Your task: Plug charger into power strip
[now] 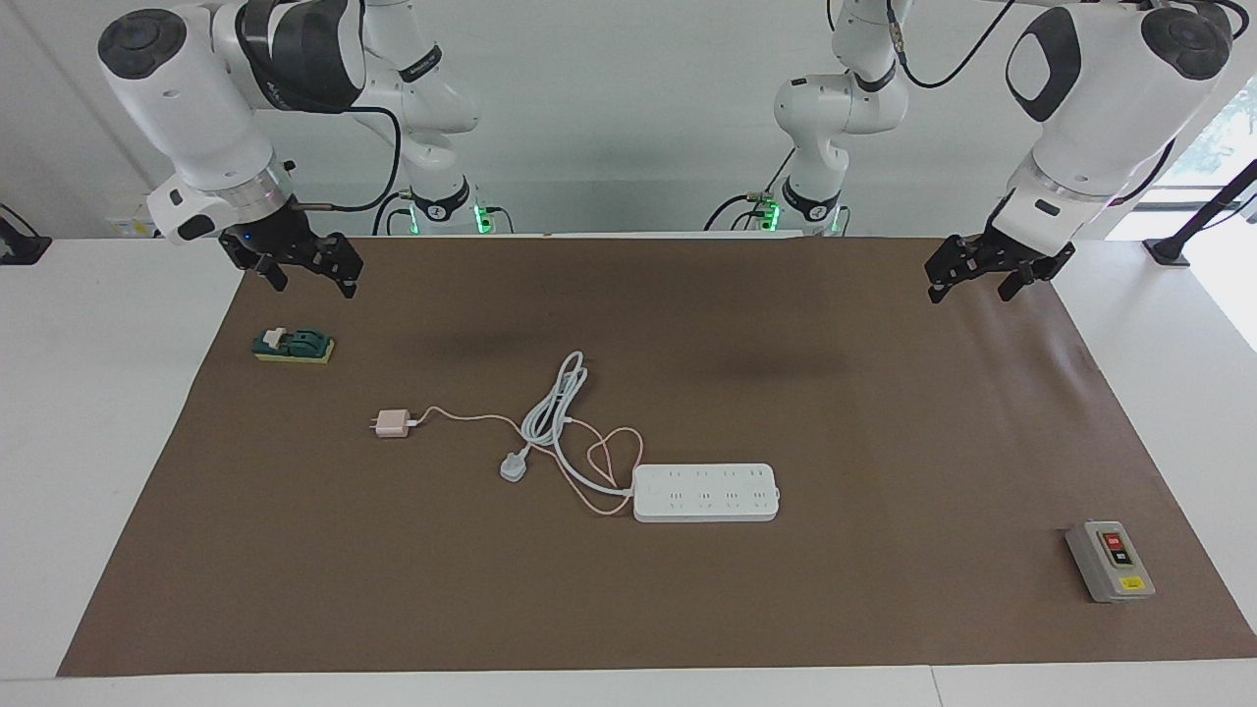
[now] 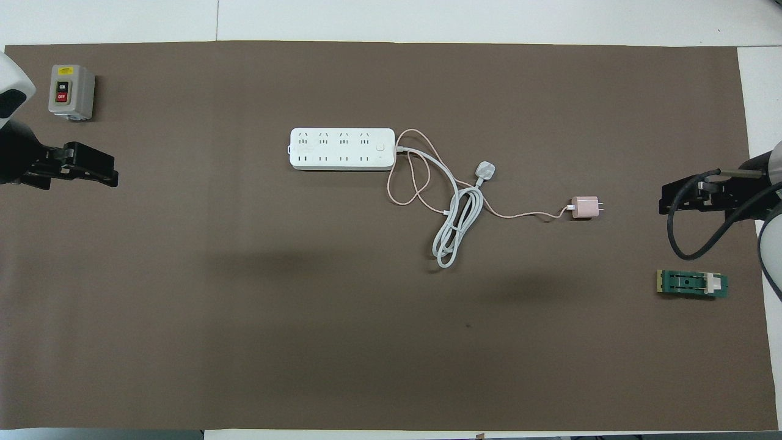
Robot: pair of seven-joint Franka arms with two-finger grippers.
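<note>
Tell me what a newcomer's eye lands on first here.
Probably the white power strip mid-mat, with its thick white cord looped beside it and tangled with the thin pink cable. That cable runs to the small pink charger, lying unplugged toward the right arm's end, apart from the strip. Both arms wait raised over the mat's left and right ends, left pincer and right pincer open and empty.

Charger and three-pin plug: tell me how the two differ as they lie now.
The charger is a pale-pink cube; the three-pin plug is white-grey and rounded. The charger trails a thin pink cable; the plug ends a thick white cord. The charger lies nearer the robots and further toward the right arm's end of the table; the plug lies closer to the power strip. Both lie loose on the brown mat, plugged into nothing.
</note>
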